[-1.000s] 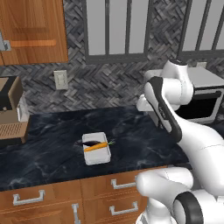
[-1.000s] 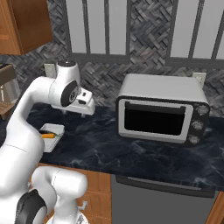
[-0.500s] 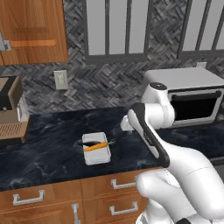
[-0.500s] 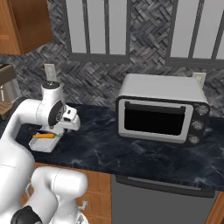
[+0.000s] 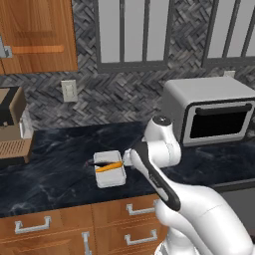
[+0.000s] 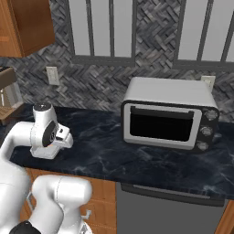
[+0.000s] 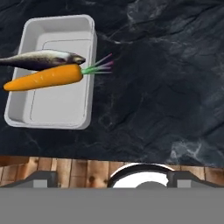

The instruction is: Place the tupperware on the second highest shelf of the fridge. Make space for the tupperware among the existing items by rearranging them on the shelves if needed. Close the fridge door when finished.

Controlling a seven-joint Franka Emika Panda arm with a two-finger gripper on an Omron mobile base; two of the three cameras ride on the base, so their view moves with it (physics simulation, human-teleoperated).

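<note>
Hovering beside the white tupperware holding a carrot and fish; jaws' spread cannot be told.

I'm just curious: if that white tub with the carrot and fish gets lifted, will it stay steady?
The tub looks shallow, thin-walled and probably light, so it should lift easily. The carrot and fish lie loose, overhanging its rim, so they may well roll or slide off if it tilts.

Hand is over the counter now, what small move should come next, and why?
Probably shift the gripper sideways until it is above the white rectangular tupperware, then descend. In the hand view the tub, holding an orange carrot and a grey fish, sits off to one side on the dark marble counter.
</note>
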